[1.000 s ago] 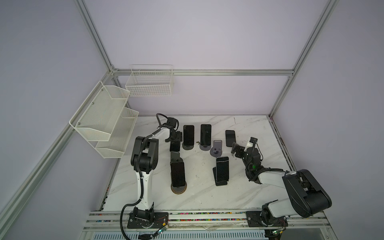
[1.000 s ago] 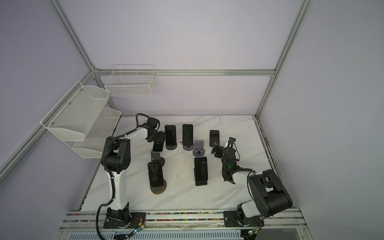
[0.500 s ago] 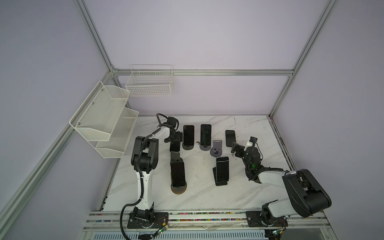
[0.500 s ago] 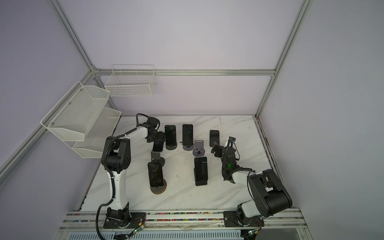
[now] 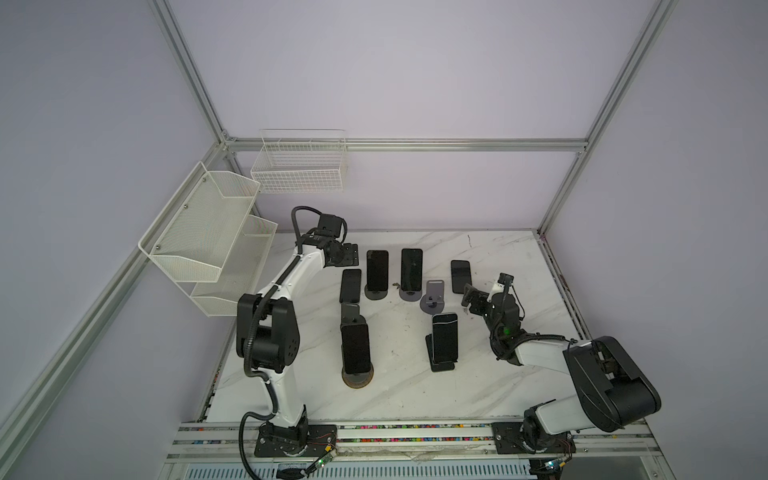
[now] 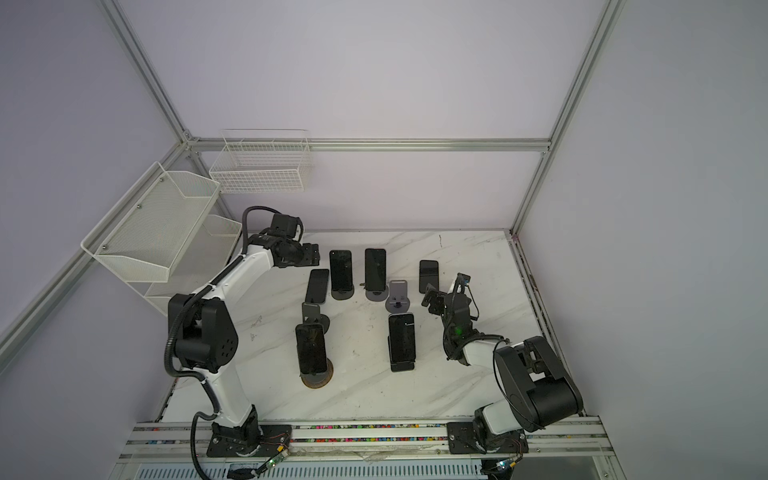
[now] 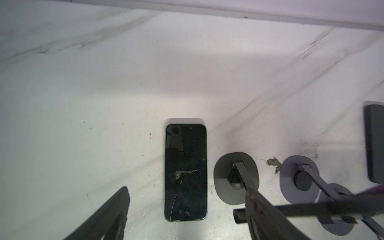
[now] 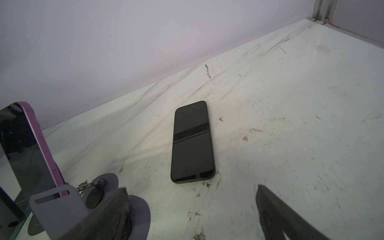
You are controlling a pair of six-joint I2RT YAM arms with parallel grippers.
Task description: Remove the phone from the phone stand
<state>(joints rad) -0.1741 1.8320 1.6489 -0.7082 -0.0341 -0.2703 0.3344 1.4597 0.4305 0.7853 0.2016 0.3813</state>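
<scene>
A dark phone (image 5: 350, 285) (image 7: 185, 172) lies flat on the marble table, screen up, off any stand. My left gripper (image 5: 347, 253) (image 7: 187, 193) hovers well above it, open, its fingers (image 7: 112, 214) apart from the phone's sides. An empty black phone stand (image 5: 351, 313) stands in front of that phone. Two phones (image 5: 377, 270) (image 5: 411, 270) rest on stands in the back row, and two more (image 5: 355, 349) (image 5: 444, 343) nearer the front. My right gripper (image 5: 469, 295) (image 8: 191, 188) is open and empty, near another flat phone (image 8: 193, 143) (image 5: 460, 276).
An empty grey stand (image 5: 432, 297) (image 8: 60, 205) sits left of my right gripper, beside a purple-edged phone (image 8: 25, 149). White mesh shelves (image 5: 208, 232) and a wire basket (image 5: 299, 166) hang on the left and back walls. The wall lies close behind the left gripper.
My left gripper has opened, let go of the dark phone, which now lies flat on the table, and risen almost straight up. The right arm has barely moved.
</scene>
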